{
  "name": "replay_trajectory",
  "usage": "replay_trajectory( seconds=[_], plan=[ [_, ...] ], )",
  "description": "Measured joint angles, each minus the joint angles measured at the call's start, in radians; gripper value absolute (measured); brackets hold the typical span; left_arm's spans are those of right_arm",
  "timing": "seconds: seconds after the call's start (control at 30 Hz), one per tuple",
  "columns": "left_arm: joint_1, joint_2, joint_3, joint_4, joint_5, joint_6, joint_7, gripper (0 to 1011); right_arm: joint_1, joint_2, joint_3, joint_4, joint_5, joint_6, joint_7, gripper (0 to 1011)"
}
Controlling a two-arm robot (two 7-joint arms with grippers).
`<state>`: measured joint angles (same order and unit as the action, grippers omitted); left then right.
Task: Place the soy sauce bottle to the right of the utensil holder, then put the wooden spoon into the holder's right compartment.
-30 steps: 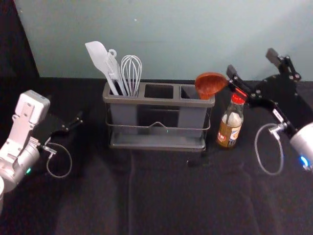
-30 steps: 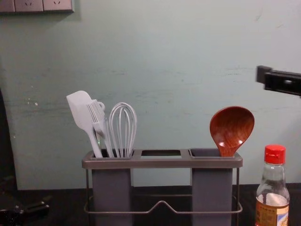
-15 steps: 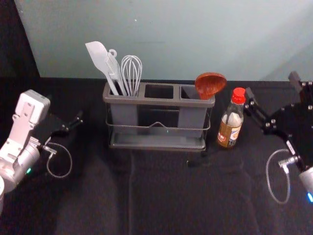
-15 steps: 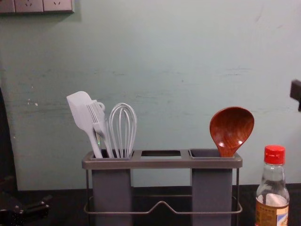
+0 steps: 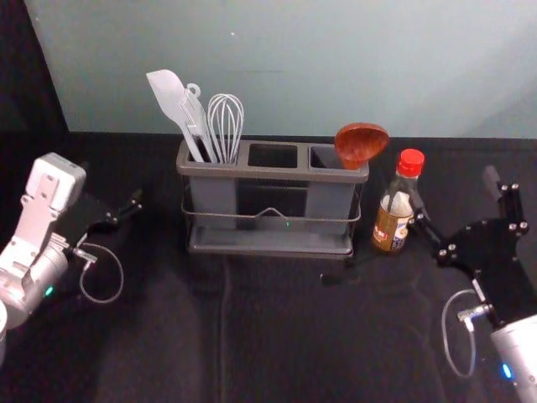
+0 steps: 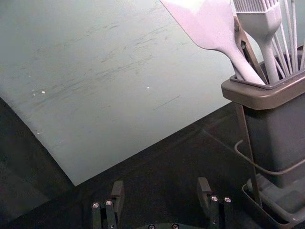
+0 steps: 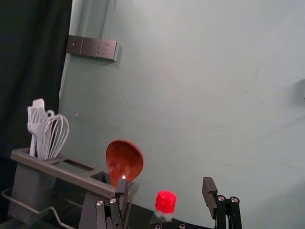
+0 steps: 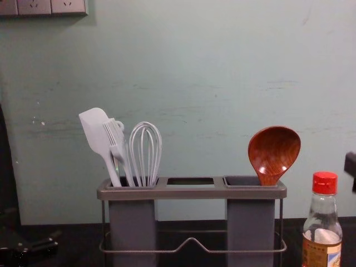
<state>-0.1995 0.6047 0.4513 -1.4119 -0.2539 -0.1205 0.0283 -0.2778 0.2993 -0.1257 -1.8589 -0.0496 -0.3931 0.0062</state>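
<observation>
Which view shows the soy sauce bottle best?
The head view: it takes in the soy sauce bottle from red cap to base. The chest view cuts off the base, and the right wrist view catches the cap and a little glass below.

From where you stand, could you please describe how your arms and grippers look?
The left arm and right arm are silvery, cylindrical, each with a looped grey cable. The left has a green light and boxy pale housing; the right, a blue light. Left gripper and right gripper are black, with silvery screws.
</observation>
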Motion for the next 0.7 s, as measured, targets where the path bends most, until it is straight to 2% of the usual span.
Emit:
replay_trajectory(
  seconds=[0.3,0.7],
  plan=[
    [0.0,0.0,0.0,0.0,0.0,0.0,0.0,1005,0.011,-0.034,-0.004,0.062,-0.033,-0.037,0.004,1003],
    [0.0,0.0,0.0,0.0,0.0,0.0,0.0,1005,0.017,-0.051,0.005,0.083,-0.04,-0.041,0.022,1002]
  ],
)
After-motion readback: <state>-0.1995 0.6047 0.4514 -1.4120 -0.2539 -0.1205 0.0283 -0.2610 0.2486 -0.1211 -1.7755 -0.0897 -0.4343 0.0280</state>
